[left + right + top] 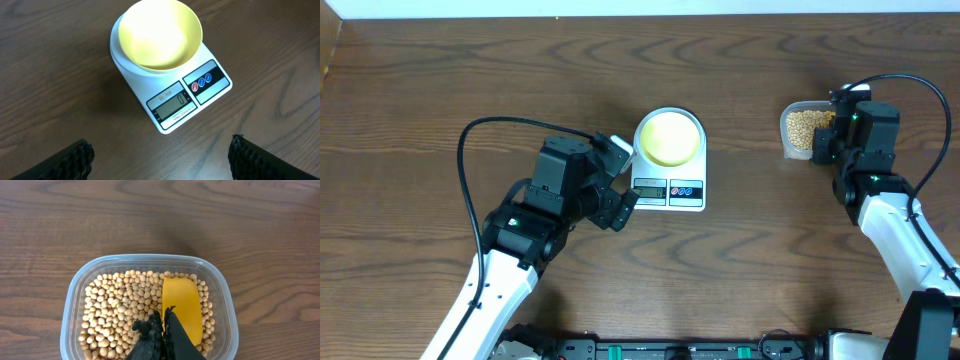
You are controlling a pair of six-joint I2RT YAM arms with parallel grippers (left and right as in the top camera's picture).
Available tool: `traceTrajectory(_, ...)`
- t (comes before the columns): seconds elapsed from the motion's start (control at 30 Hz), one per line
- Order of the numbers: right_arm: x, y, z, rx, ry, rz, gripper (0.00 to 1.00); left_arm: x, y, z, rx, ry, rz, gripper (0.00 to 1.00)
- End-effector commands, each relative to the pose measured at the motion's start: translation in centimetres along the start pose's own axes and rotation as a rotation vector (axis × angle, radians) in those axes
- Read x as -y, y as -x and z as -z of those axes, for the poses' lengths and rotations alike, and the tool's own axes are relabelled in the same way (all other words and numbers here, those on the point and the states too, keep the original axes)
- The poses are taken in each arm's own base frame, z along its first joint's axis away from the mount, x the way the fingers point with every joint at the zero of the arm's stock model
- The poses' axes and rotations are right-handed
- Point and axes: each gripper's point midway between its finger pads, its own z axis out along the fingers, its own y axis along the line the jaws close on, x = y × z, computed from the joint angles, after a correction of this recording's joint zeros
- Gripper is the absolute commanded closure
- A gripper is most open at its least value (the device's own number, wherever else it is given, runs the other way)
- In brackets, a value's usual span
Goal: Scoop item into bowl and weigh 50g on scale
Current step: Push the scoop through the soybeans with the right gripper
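Observation:
The pale-yellow bowl [669,137] [160,35] stands empty on the white scale [670,190] [215,95], whose display shows 0. My left gripper [620,180] [161,145] hovers just left of the scale's display edge, open, with nothing between its fingers [80,155]. Tan beans [805,125] [117,310] fill a clear container [790,150] [145,258] at the right. My right gripper [825,140] [164,315] hangs over the beans with its jaws pressed together. A yellow scoop [182,305] lies in the beans, its left edge running into the line between the jaws.
Dark wood table [440,80] all round. The two arms' cables arc over the left [465,170] and right [940,110] sides. A strip of equipment runs along the front edge [680,350].

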Motion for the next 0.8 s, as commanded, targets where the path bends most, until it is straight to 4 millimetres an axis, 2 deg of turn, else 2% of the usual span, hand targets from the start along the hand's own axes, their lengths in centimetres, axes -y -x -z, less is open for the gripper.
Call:
traceTrajectory(0.0,0.4,0.9,0.1,0.016,-0.012,-0.01,0.99,0.2,-0.7,-0.4,-0.014,-0.016,-0.006,0.12)
traceTrajectory(0.77,-1.6,-0.1,-0.2,-0.021,0.101,-0.041,0.99,0.2,-0.7,-0.4,-0.014,-0.016,-0.006,0.12)
